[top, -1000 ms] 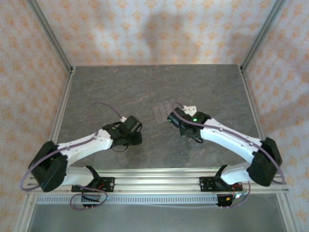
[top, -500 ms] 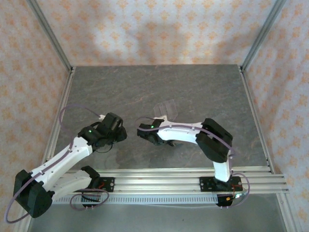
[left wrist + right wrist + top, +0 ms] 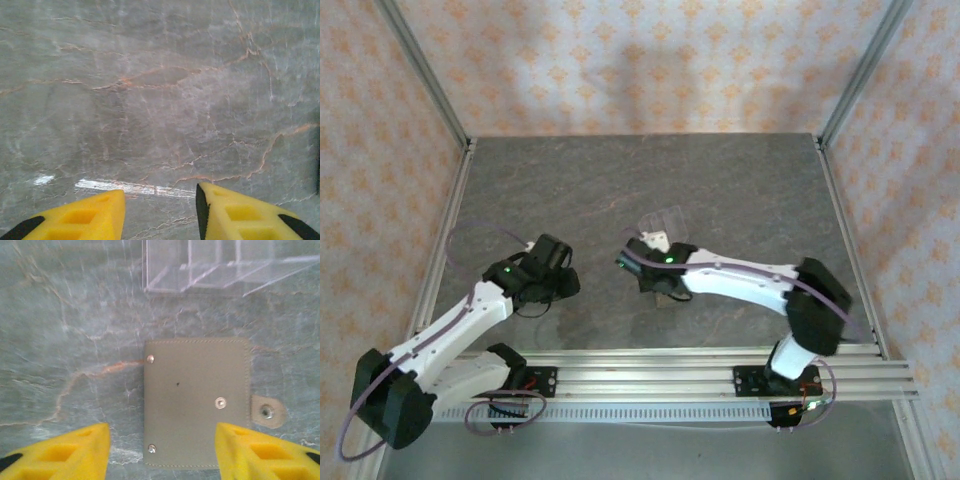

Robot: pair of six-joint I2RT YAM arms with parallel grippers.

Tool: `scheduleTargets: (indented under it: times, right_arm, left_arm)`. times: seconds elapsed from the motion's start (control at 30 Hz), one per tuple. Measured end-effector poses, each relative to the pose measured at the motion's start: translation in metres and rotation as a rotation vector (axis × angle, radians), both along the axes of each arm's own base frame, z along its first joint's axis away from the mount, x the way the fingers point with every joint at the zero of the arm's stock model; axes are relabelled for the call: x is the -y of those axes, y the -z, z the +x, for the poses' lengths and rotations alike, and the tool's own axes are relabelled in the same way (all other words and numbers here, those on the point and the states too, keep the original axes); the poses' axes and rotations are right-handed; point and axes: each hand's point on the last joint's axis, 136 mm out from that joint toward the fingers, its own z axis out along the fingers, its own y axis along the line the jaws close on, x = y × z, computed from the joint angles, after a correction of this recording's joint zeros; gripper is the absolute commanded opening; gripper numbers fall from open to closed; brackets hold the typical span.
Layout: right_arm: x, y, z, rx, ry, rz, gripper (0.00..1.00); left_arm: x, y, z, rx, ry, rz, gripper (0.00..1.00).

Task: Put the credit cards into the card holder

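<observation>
1. Right gripper (image 3: 162,452): the fingers are spread and hover above the card holder (image 3: 195,400) without contact. This is probably a stance for grasping or opening it.
2. Card holder: it lies flat and closed on the table (image 3: 65,315) with its snap tab unfastened, just beside the clear slotted stand (image 3: 220,265).
3. Left gripper (image 3: 160,210): the fingers are spread over bare stone with nothing between them, apparently on standby.
4. Limits: the cover conceals the holder's contents. The stand's upper part is cropped. The location of the credit cards cannot be determined.

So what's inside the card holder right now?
Only its outside shows: the card holder lies flat and folded shut on the table, with its snap tab sticking out unfastened. The cover hides the inside, so its contents can't be seen.
</observation>
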Motion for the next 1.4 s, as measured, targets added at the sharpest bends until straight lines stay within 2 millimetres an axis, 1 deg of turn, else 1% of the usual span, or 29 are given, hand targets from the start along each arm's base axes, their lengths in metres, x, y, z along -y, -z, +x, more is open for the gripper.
scheduleTargets:
  times: [0.03, 0.1, 0.17, 0.27, 0.33, 0.4, 0.47, 0.53, 0.63, 0.77, 0.9, 1.03, 1.3, 1.33, 1.4]
  right_arm:
    - [0.010, -0.006, 0.004, 0.004, 0.026, 0.039, 0.42]
    - [0.032, -0.007, 0.012, 0.002, 0.077, 0.071, 0.40]
    - [0.055, 0.003, 0.016, -0.018, 0.129, 0.077, 0.41]
    - [0.078, 0.024, 0.009, -0.078, 0.169, 0.078, 0.44]
    - [0.087, 0.036, 0.005, -0.120, 0.188, 0.094, 0.43]
    - [0.091, 0.044, 0.005, -0.151, 0.200, 0.119, 0.40]
    - [0.091, 0.048, 0.005, -0.170, 0.203, 0.149, 0.37]
    - [0.087, 0.047, 0.008, -0.175, 0.199, 0.185, 0.36]
    - [0.079, 0.045, 0.011, -0.177, 0.185, 0.232, 0.30]
    - [0.075, 0.043, 0.015, -0.179, 0.177, 0.266, 0.28]
    - [0.075, 0.048, 0.016, -0.193, 0.174, 0.261, 0.26]
    - [0.075, 0.055, 0.014, -0.211, 0.172, 0.246, 0.22]
    - [0.076, 0.056, 0.014, -0.213, 0.163, 0.239, 0.14]
    - [0.076, 0.056, 0.014, -0.213, 0.164, 0.240, 0.14]
    - [0.075, 0.056, 0.014, -0.214, 0.164, 0.240, 0.17]
  left_arm:
    - [0.009, -0.001, 0.001, -0.007, 0.035, 0.000, 0.39]
    - [0.033, -0.006, 0.006, -0.004, 0.118, -0.002, 0.37]
    - [0.064, -0.012, 0.013, 0.011, 0.198, -0.014, 0.36]
    - [0.106, -0.016, 0.025, 0.027, 0.293, -0.023, 0.34]
    - [0.132, -0.013, 0.031, 0.026, 0.340, -0.023, 0.33]
    - [0.153, -0.008, 0.035, 0.018, 0.378, -0.016, 0.32]
    - [0.171, 0.000, 0.038, 0.005, 0.407, -0.009, 0.31]
    - [0.186, 0.011, 0.040, -0.014, 0.436, -0.004, 0.31]
    - [0.196, 0.029, 0.041, -0.046, 0.456, 0.015, 0.30]
    - [0.195, 0.045, 0.039, -0.080, 0.459, 0.039, 0.30]
    - [0.195, 0.051, 0.038, -0.082, 0.460, 0.037, 0.30]
    - [0.191, 0.058, 0.035, -0.093, 0.459, 0.046, 0.29]
    - [0.185, 0.070, 0.030, -0.109, 0.459, 0.058, 0.29]
    - [0.184, 0.071, 0.029, -0.113, 0.459, 0.061, 0.29]
    - [0.183, 0.074, 0.028, -0.116, 0.458, 0.063, 0.29]
